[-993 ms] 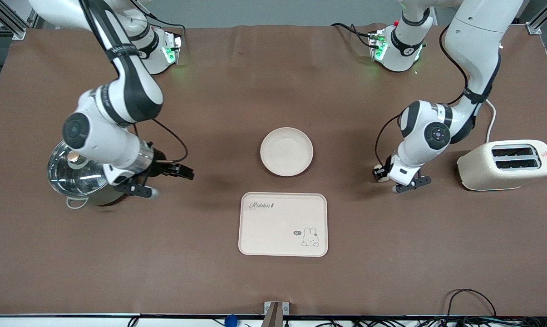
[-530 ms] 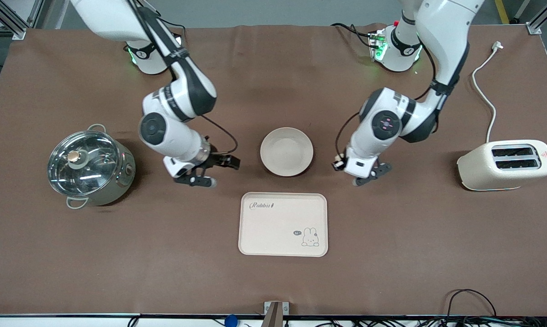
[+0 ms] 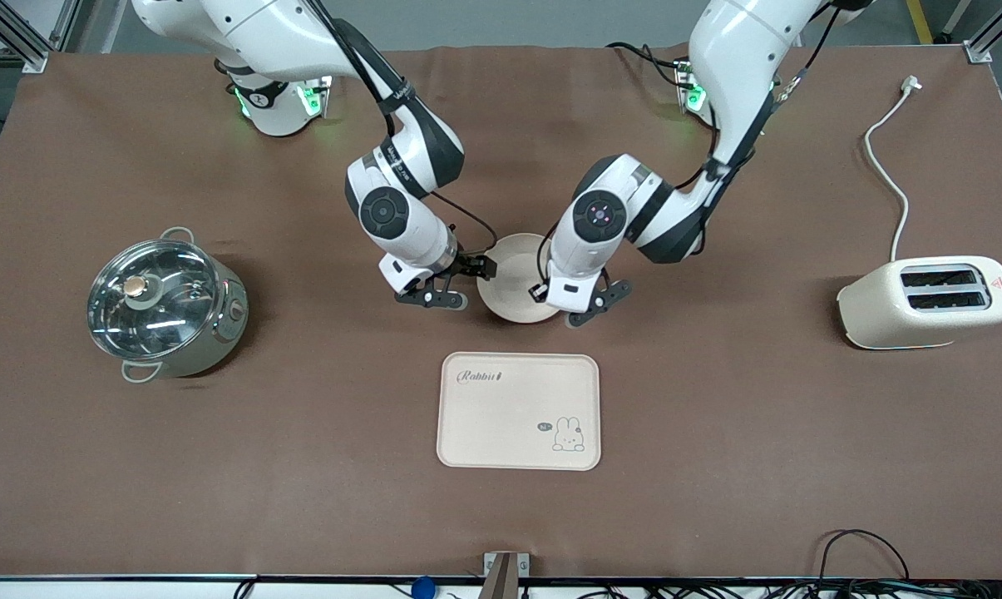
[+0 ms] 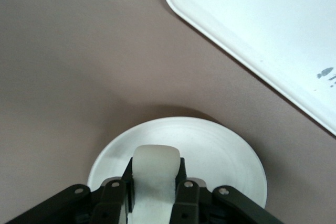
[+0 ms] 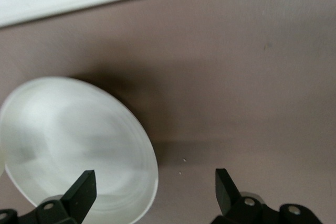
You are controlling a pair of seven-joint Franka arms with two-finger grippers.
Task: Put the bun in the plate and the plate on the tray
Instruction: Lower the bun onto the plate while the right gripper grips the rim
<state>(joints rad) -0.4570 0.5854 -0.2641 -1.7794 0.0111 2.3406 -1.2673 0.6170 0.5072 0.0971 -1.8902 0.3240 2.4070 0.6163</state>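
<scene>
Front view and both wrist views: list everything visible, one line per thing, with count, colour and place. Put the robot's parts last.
plate: one, cream-white, mid-table, farther from the front camera than the tray.
bun: one, pale cream, held in the left gripper over the plate.
tray: one, cream with a bunny drawing, nearer the front camera than the plate.
pot: one, steel with a glass lid, toward the right arm's end.
toaster: one, cream, toward the left arm's end, its white cord trailing on the table.
left gripper: one, black fingers, shut on the bun.
right gripper: one, black fingers, open at the plate's rim.
</scene>
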